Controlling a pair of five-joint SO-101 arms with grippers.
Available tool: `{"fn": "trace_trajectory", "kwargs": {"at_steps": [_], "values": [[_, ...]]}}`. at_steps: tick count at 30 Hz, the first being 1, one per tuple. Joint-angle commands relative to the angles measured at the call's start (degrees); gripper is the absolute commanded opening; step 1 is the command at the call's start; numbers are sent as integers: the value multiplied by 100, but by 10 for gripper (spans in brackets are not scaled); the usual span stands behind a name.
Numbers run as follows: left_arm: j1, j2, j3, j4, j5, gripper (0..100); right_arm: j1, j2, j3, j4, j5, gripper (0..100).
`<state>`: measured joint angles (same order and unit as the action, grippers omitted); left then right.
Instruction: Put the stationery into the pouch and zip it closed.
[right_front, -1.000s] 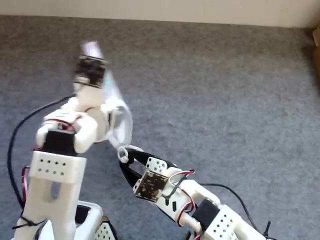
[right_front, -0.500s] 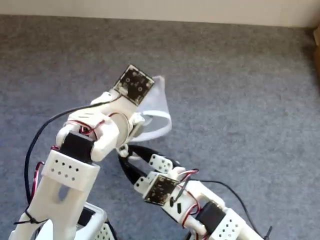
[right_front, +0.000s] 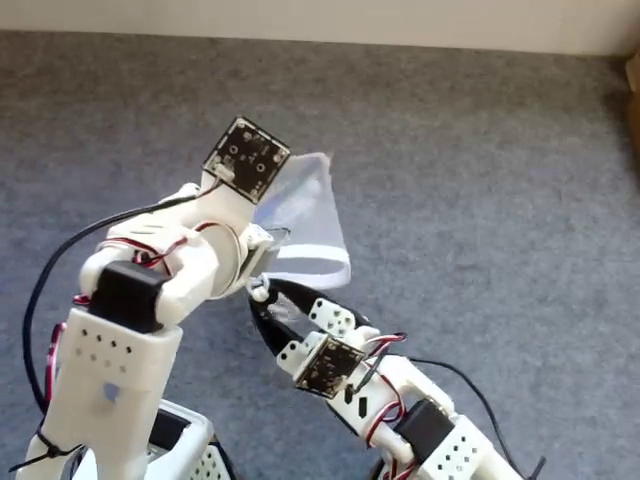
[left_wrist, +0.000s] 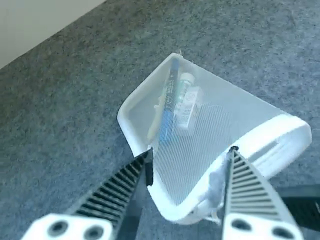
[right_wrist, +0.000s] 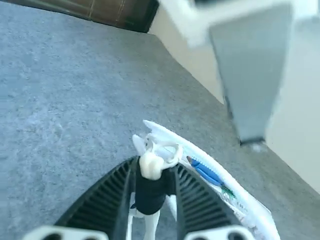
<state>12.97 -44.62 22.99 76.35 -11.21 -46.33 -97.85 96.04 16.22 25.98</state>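
- Grey carpet lies under everything.
- Pouch: translucent, held up off the carpet. Its near end is curled, and the mouth is hard to read.
- Left gripper: jaws wide but pressing the pouch's curled edge from either side. From above, the wrist hides this grip.
- Right gripper: jaws nipped on the zip pull.
- Inside the pouch: a blue pen and a white tube, dim through the wall.

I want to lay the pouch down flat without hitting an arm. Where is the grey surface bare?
The widest bare grey surface lies between the pouch, the pale wall and the high view's right edge. A smaller patch lies between the wall and the left arm. The near edge is crowded: both arms and their cables.
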Motion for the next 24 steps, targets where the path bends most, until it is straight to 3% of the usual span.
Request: {"fn": "trace_trajectory", "kwargs": {"at_steps": [1, 13, 18, 24], "values": [[-84, -66, -681, 633, 70, 223, 312, -110, 409, -13, 18, 5], [-92, -66, -980, 2154, -870, 221, 699, -110, 259, -207, -62, 5], [-110, -207, -734, 2189, -879, 220, 1112, -110, 75, -207, -527, 5], [-92, -1684, 242, 1846, -879, 223, 1191, -110, 84, -215, -536, 5]]}}
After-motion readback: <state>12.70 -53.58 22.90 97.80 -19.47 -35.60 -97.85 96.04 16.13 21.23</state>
